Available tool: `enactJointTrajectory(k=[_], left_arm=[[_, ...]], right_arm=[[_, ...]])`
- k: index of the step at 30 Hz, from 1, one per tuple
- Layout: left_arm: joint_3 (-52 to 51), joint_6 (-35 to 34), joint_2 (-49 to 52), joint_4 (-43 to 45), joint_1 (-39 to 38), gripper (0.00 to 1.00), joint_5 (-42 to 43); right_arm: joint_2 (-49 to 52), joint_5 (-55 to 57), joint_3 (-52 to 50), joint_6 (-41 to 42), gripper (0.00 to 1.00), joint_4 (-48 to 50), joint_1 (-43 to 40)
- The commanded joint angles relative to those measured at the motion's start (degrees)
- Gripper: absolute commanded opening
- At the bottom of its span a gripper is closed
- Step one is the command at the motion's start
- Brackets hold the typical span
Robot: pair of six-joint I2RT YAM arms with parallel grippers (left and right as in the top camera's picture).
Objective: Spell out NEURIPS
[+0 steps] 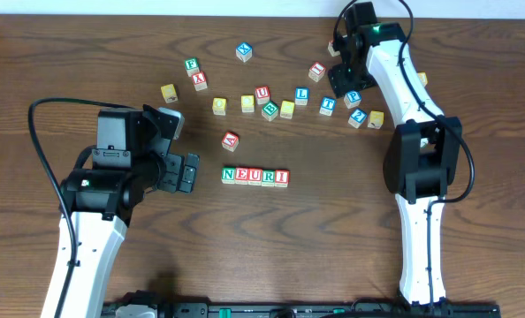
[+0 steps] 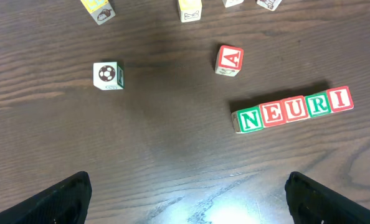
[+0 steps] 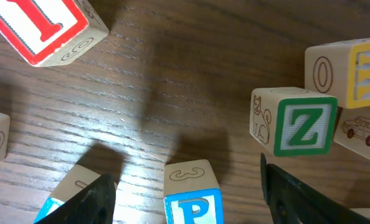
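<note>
While the row of pale-wood letter cubes reading NEURI sits at centre, the blue-framed P wooden cube lies back right, beside the green Z cube. Right gripper straddles it, jaws spread, no contact. Left gripper spread, empty. Cube judged light, rigid, smooth; grip opposite flat side faces squarely.

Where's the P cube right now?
The P cube is on the table's right side in the overhead view, beside the T cube and Z cube; the right gripper's open jaws straddle it, untouched.
</note>
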Motion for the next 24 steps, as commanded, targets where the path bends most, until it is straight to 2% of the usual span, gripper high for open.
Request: enactJointTrajectory(k=[1,8,12,20,22,24], left_arm=[[1.5,0.3,0.0,0.0,0.2,0.98,-0.5],[1.5,0.3,0.0,0.0,0.2,0.98,-0.5],[1.5,0.3,0.0,0.0,0.2,0.98,-0.5],[1.5,0.3,0.0,0.0,0.2,0.98,-0.5],[1.5,0.3,0.0,0.0,0.2,0.98,-0.5],[1.5,0.3,0.0,0.0,0.2,0.98,-0.5]], right_arm=[[-0.5,-0.1,0.8,-0.7,0.71,0.2,-0.5],[-0.4,-0.1,0.6,-0.6,0.70,-0.7,-1.5],[-0.4,-0.1,0.6,-0.7,0.63,-2.5,-1.9],[-0.3,-0.3,-0.2,-2.4,0.62,-4.5,-2.0],[-0.3,-1.8,-0.9,-3.5,0.56,-4.5,-2.0],[-0.3,-2.3,-1.5,-3.5,0.55,-4.3,-2.0]])
